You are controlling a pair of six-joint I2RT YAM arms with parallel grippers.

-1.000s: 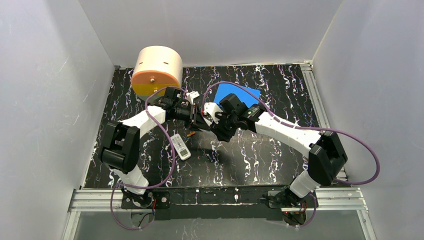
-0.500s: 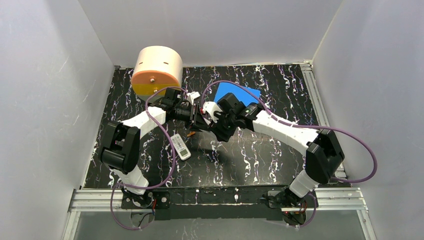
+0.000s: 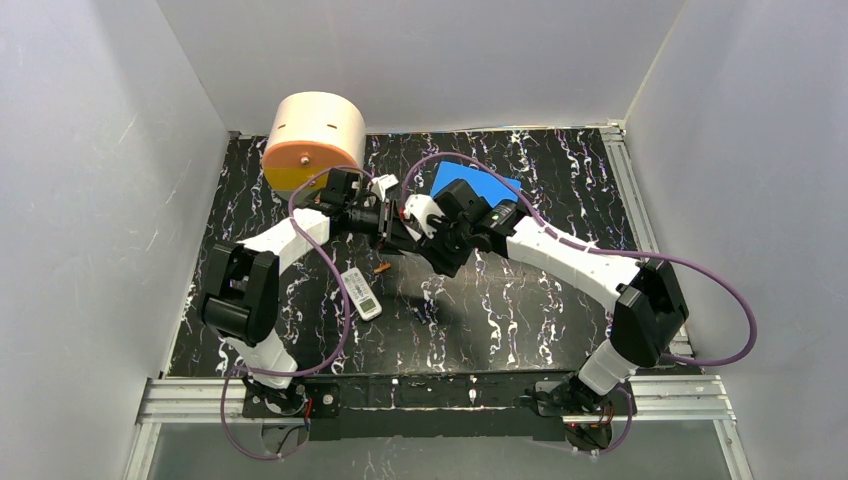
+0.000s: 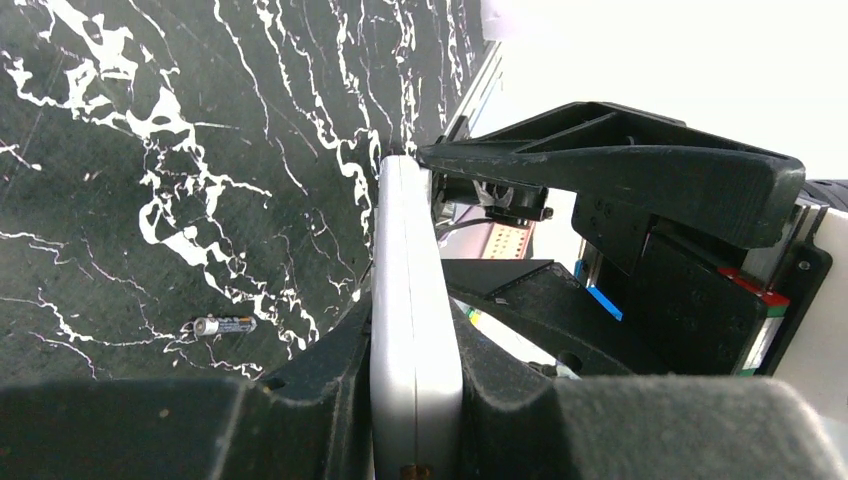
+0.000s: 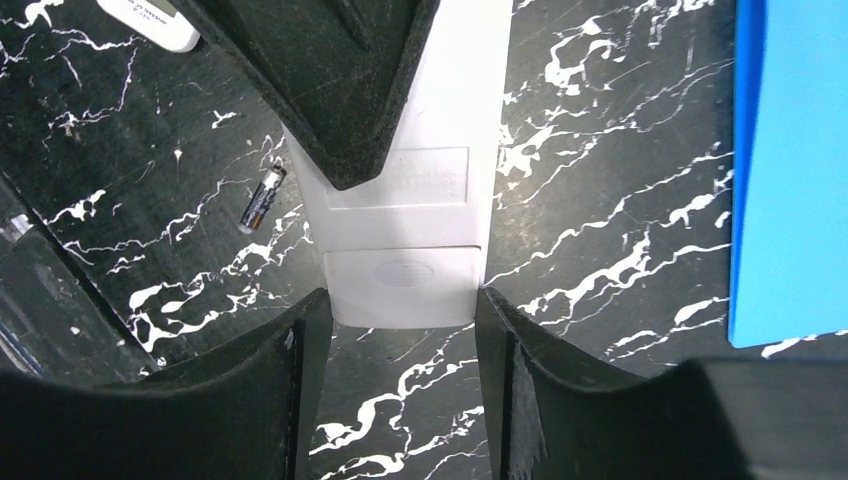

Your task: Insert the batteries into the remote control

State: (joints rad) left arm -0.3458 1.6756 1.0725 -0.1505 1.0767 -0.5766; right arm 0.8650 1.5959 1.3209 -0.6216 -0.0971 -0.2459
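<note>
**Above mid-table, white remote [image 4: 415,340] held from both sides**

Overhead, the left gripper [image 3: 393,226] and right gripper [image 3: 418,238] meet over the black table [image 3: 520,310]. A second remote [image 3: 362,293] and a battery [image 3: 381,268] lie near them. A tan drum [image 3: 313,140] lies on its side behind, contents hidden.

Left wrist: the jaws clamp the white remote edge-on, and the battery lies loose on the tabletop.

Right wrist: the jaws pinch that remote's end, whose back cover looks closed.

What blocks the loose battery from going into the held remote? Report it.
The battery cover on the white remote looks still shut, so the bay is sealed. The left gripper clamps the remote and the right gripper clasps its cover end; the battery lies untouched on the table.
</note>
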